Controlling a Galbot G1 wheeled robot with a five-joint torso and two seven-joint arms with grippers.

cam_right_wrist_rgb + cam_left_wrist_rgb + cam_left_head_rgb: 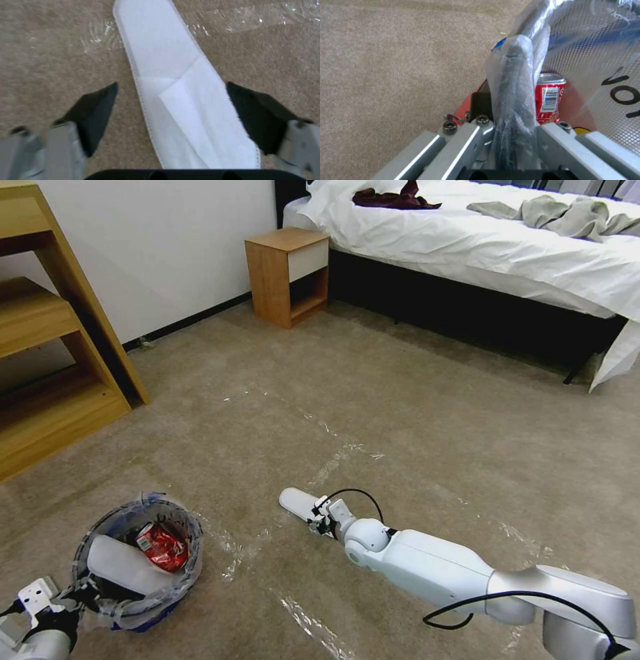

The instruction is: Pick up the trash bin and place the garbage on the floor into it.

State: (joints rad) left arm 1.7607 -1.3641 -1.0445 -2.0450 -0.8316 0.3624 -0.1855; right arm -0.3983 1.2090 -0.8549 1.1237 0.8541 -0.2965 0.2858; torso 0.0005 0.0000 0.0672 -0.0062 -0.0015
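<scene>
Trash bin holding red can, white insole

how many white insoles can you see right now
2. One flat white fabric insole lies inside the bag-lined round blue trash bin beside a crushed red soda can; the other lies on the beige carpet floor between the open right hand fingers. More may be hidden.

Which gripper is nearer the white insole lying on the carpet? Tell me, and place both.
Right. The right gripper is open, its fingers astride the white insole; the left gripper, off to the left, clamps the trash bin rim.
</scene>
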